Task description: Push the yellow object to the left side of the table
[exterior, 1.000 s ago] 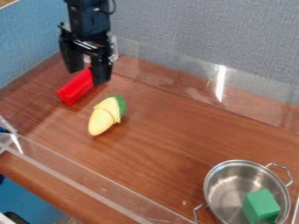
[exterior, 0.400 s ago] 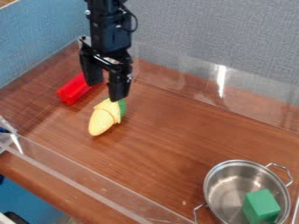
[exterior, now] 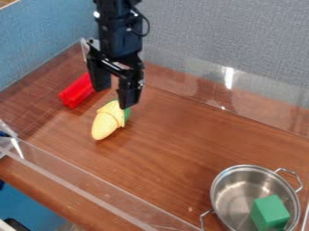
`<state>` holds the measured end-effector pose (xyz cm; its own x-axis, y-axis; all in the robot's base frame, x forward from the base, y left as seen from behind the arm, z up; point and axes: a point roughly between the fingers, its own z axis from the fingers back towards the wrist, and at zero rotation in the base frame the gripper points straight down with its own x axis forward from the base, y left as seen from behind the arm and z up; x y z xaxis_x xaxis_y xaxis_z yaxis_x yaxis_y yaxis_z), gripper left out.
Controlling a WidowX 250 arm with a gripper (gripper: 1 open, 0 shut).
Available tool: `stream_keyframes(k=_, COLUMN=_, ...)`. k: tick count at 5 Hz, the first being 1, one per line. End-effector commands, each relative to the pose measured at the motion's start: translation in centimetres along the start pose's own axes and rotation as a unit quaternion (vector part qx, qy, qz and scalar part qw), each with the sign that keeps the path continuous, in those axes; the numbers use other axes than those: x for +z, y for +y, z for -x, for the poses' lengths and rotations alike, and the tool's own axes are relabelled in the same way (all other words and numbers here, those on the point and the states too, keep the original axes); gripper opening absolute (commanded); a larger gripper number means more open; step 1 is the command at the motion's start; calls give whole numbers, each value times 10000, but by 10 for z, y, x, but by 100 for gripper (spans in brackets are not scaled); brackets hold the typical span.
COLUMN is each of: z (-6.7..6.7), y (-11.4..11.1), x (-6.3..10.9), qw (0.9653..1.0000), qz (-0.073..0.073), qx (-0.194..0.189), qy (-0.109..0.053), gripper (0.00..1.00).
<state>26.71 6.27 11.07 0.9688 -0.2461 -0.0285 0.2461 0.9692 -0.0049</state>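
"What's sitting nearest to us?"

"Down in the lower right, a round, shiny metal pot (exterior: 229, 200) with wire handles is standing on the brown wood-grain table (exterior: 169, 162), and a green cube (exterior: 269, 213) is resting inside it."

"And the yellow thing?"

"The tapered yellow toy corn cob (exterior: 108, 122) with a green husk end is lying farther back, left of the middle of the table as we're looking at it. Its narrow yellow tip is pointing toward us."

"Is the black two-fingered tool (exterior: 116, 101) gripping it?"

"No, it's holding nothing. Its fingers are standing wide open, hanging over the husk end. I can't tell whether they're touching it."

"What's beyond the corn?"

"A red rectangular block (exterior: 78, 91) is lying behind it, to our left, near the tool. Low clear walls are edging the table."
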Motion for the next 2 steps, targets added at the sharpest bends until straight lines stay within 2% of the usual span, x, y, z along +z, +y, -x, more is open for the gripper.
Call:
stream_keyframes(k=1, z=10, y=-1, x=15, qw=9991, qz=-105, qx=353, qy=-223, gripper=100)
stream_keyframes(k=2, z=6, y=-2, x=28, qw=9985, qz=-98, qx=480, qy=-255, gripper=100)
